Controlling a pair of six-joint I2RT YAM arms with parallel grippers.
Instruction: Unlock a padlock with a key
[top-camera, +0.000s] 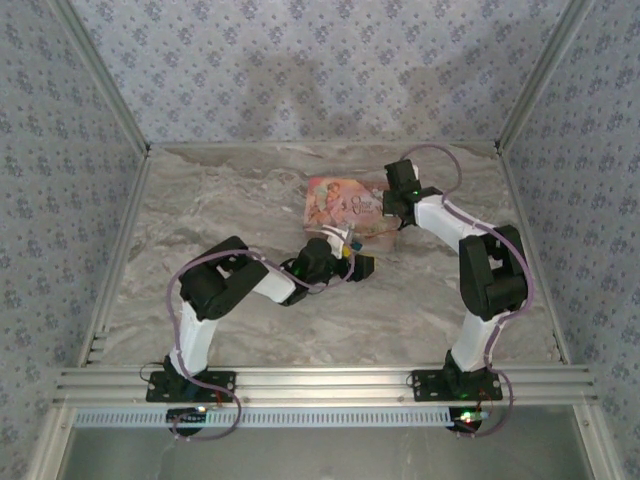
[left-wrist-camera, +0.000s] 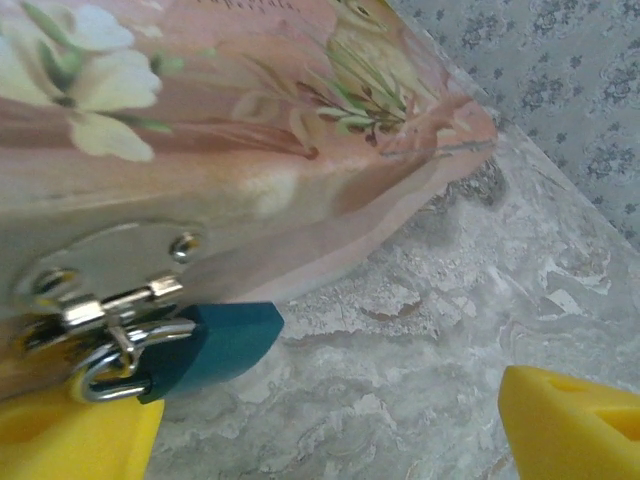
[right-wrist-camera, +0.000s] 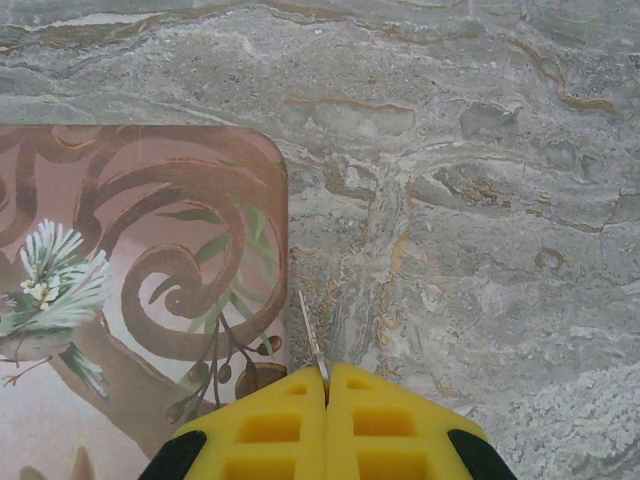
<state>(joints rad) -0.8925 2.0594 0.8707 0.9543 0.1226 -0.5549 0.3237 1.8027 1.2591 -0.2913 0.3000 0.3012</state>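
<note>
The padlock (left-wrist-camera: 218, 343) has a teal-blue body and a silvery loop, and it hangs from the metal hasp (left-wrist-camera: 110, 285) on the front of the pink printed box (left-wrist-camera: 230, 120). My left gripper (left-wrist-camera: 330, 435) is open. Its left finger (left-wrist-camera: 70, 440) sits just under the padlock's loop and its right finger (left-wrist-camera: 575, 420) stands far off over bare table. My right gripper (right-wrist-camera: 327, 385) is shut on the key (right-wrist-camera: 311, 335). The key's thin silvery blade sticks out ahead of the yellow tips, just beside the box's corner (right-wrist-camera: 270, 160). From above, the left gripper (top-camera: 346, 246) is at the box's near edge and the right gripper (top-camera: 384, 222) at its right end.
The pink box (top-camera: 345, 205) lies on the marble-patterned table (top-camera: 230, 200), right of the middle. Patterned walls close the back and both sides. An aluminium rail (top-camera: 320, 380) runs along the near edge by the arm bases.
</note>
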